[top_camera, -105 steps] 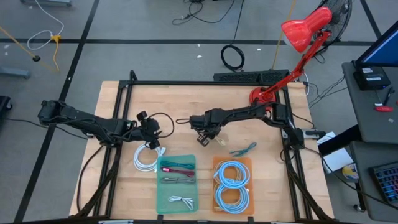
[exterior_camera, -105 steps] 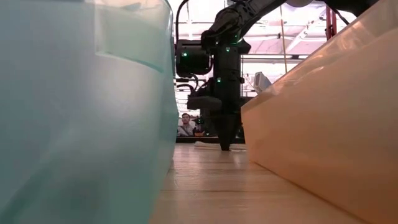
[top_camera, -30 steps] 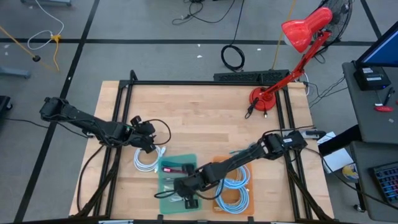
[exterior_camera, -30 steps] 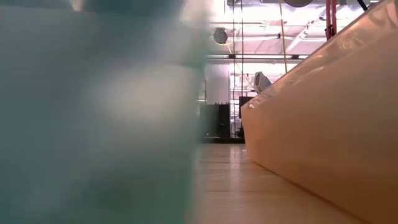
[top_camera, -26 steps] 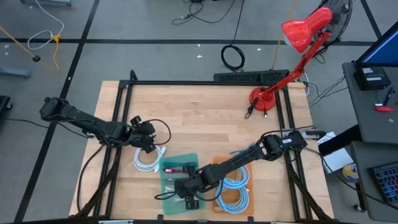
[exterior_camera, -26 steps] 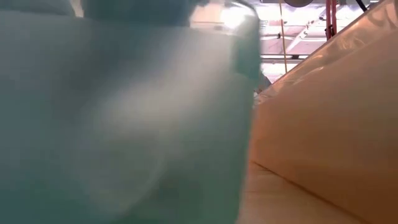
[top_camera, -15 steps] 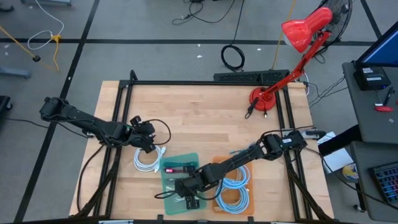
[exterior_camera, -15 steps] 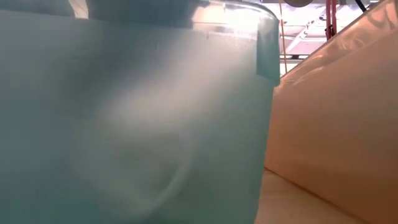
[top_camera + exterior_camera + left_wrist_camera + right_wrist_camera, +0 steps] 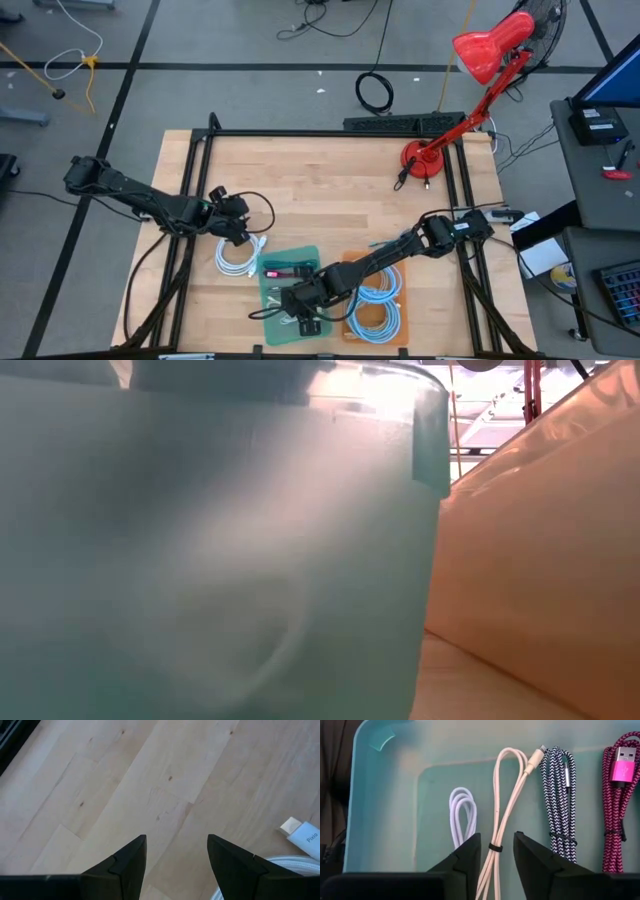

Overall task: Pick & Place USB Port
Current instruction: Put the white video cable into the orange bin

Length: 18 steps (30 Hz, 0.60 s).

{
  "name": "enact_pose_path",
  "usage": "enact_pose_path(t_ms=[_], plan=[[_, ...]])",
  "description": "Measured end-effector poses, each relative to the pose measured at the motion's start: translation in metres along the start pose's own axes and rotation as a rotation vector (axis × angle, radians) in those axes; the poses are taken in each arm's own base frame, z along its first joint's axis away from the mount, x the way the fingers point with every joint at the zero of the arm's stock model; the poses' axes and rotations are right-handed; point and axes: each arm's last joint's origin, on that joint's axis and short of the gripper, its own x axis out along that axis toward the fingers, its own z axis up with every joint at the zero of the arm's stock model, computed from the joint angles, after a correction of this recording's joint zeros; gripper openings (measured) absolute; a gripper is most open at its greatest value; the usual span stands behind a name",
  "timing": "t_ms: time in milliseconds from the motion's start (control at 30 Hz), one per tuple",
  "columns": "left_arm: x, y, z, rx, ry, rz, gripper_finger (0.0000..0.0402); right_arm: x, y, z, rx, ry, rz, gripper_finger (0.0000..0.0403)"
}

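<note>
A teal tray (image 9: 270,272) sits at the table's near middle, and its wall (image 9: 200,560) fills the low view. In it lie a small white cable (image 9: 462,815), a cream USB cable (image 9: 509,795), a black-and-white braided cable (image 9: 560,800) and a pink one (image 9: 620,795). My right gripper (image 9: 302,318) is open low over the tray. Its fingers (image 9: 465,857) stand on either side of the cream cable, which lies on the tray floor. My left gripper (image 9: 176,855) is open over bare wood at the table's left, beside a white cable coil (image 9: 237,256).
An orange tray (image 9: 350,262) with coiled blue cables stands right of the teal tray, and its wall (image 9: 540,560) shows in the low view. A teal cable (image 9: 392,241) lies on the wood behind it. A red lamp (image 9: 478,55) stands at the far right corner.
The teal tray has slid and turned a little on the table. Its near end has swung toward the orange tray, narrowing the gap between the two walls in the low view. Since half a second ago it has lain still.
</note>
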Motion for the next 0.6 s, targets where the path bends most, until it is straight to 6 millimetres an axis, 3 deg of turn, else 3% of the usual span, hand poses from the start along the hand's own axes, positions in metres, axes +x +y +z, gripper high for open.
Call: enact_pose_path(t_ms=[233, 333, 467, 600], plan=[[0.0, 0.0, -0.001, 0.004, 0.006, 0.004, 0.0214, -0.001, 0.001, 0.002, -0.034, -0.021, 0.006, 0.0113], [0.0, 0.001, -0.001, 0.008, 0.012, 0.007, 0.0214, -0.011, 0.0, 0.009, -0.053, -0.062, -0.006, 0.0112], [0.0, 0.002, -0.003, 0.016, 0.024, 0.017, 0.0214, -0.036, -0.003, 0.021, -0.081, -0.159, -0.158, 0.0112], [0.0, 0.002, -0.003, 0.043, 0.025, 0.017, 0.0214, -0.073, -0.008, 0.031, -0.097, -0.264, -0.442, 0.0112]])
